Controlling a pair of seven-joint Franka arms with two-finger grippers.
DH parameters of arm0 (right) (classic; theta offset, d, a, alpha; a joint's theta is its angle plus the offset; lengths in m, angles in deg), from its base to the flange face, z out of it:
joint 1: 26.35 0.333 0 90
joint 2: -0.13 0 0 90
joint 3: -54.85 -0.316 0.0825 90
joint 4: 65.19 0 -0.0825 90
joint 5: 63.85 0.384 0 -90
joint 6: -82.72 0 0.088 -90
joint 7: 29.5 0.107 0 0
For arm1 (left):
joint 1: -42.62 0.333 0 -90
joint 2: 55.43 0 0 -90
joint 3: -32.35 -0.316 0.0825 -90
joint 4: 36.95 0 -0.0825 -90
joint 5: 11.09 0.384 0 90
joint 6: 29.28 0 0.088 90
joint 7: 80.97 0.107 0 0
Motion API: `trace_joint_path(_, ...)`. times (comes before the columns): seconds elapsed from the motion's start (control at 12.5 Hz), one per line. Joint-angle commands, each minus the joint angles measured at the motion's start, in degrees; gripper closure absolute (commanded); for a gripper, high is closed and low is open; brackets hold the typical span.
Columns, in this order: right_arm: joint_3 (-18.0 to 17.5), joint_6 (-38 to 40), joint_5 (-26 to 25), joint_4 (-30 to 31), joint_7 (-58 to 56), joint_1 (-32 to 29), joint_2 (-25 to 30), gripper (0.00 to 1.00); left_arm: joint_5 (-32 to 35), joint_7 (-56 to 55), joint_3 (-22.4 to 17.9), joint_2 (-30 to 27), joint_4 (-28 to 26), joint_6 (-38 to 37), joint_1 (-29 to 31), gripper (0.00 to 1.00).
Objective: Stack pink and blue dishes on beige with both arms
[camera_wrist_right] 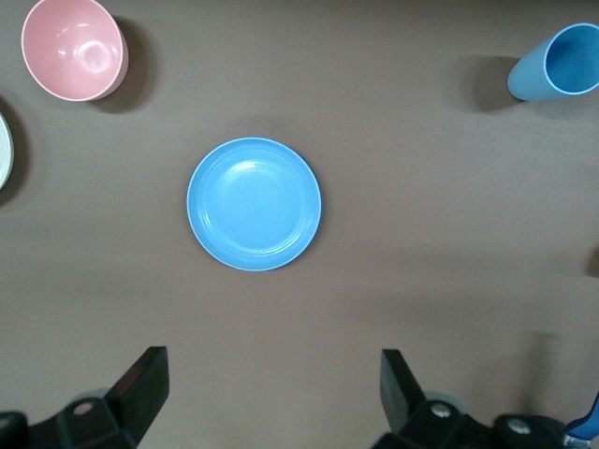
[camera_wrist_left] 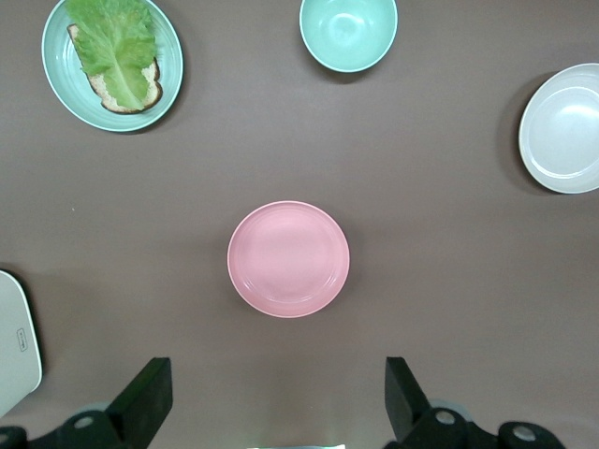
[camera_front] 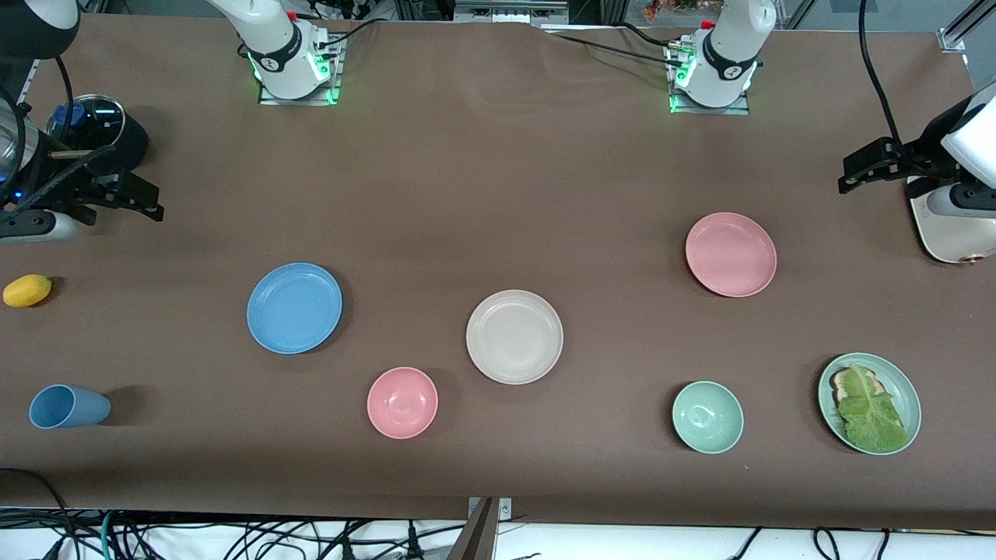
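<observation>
The sky-blue plate lies toward the right arm's end of the table, and the pink plate toward the left arm's end. Between them, nearer the front camera, sits the beige plate, with nothing on it. My right gripper hangs high over its end of the table; in the right wrist view it is open with the blue plate ahead of it. My left gripper hangs high over the other end, open, apart from the pink plate.
Along the front edge stand a blue cup, a pink bowl, a pale green bowl and a green plate with toast and lettuce. A yellow fruit, a lidded black pot and a white appliance sit at the ends.
</observation>
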Motion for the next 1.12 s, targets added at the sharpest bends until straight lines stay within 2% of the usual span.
trace_joint_path(0.0, -0.1, -0.3, 0.7, 1.2, 0.2, -0.2, 1.5, 0.00, -0.1, 1.3, 0.1, 0.5, 1.8, -1.6, 0.3, 0.00)
trace_joint_path(1.04, 0.0, 0.3, 0.7, 1.0, 0.2, -0.2, 1.4, 0.00, -0.1, 1.4, 0.1, 0.6, 1.8, -1.5, 0.3, 0.00)
